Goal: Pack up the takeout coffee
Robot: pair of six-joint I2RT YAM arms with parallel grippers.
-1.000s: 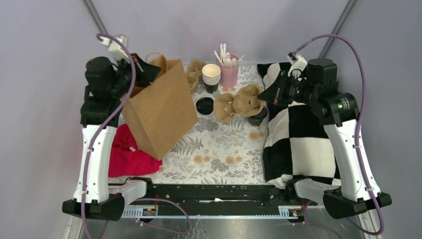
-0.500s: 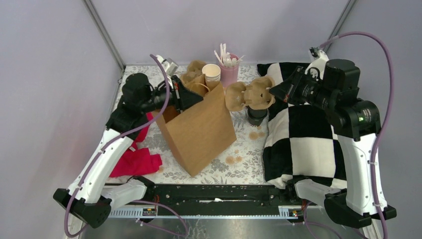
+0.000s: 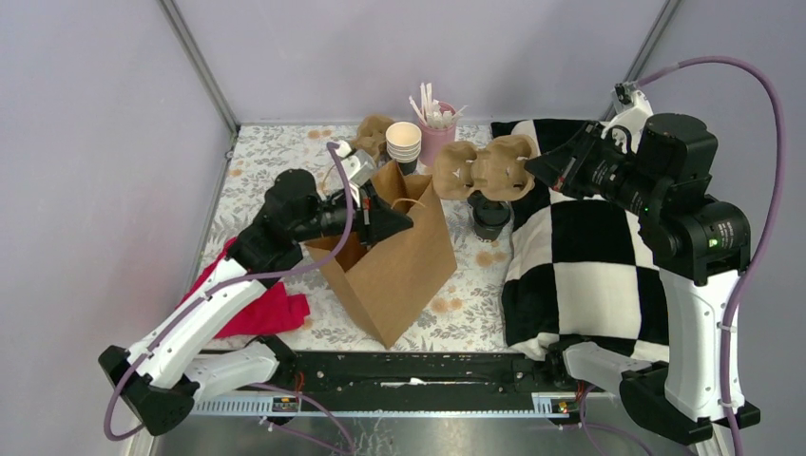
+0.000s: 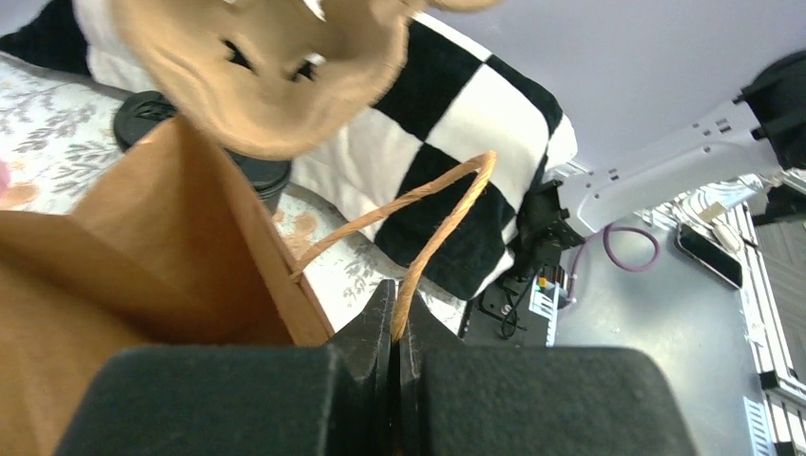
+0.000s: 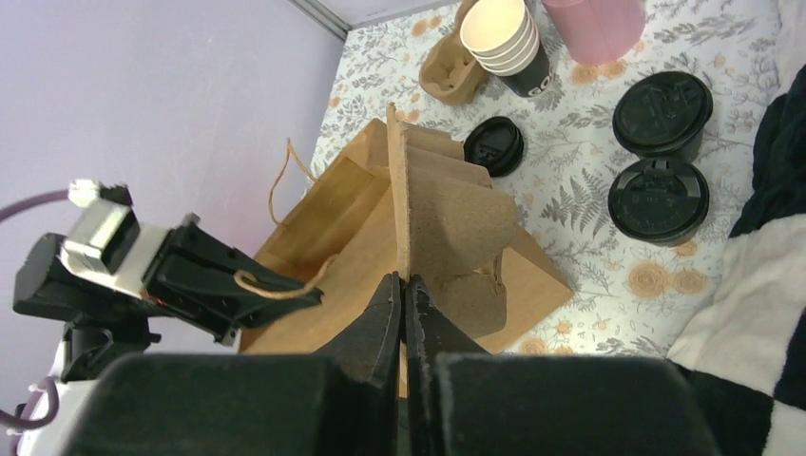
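Top external view, near to far. The paper bag (image 3: 390,271) now stands at the centre of the table (image 3: 432,290), carried in from the left. The left gripper (image 3: 407,225) has its fingers clenched on the bag's twine handle (image 4: 439,214). Beyond it, the right gripper (image 3: 528,163) pinches the pulp cup carrier (image 3: 480,169), which has risen off the table and hangs just right of the bag's mouth, with no cup visible in it. The takeout coffee (image 3: 491,217) stands lidded on the table below the carrier, beside the checkered cloth (image 3: 580,275), ungripped. Judgement: bag and carrier are staged, but the coffee is not yet loaded. Both wrist views show a second lidded cup (image 5: 662,114) farther back, and only the right one a loose lid (image 5: 494,145).
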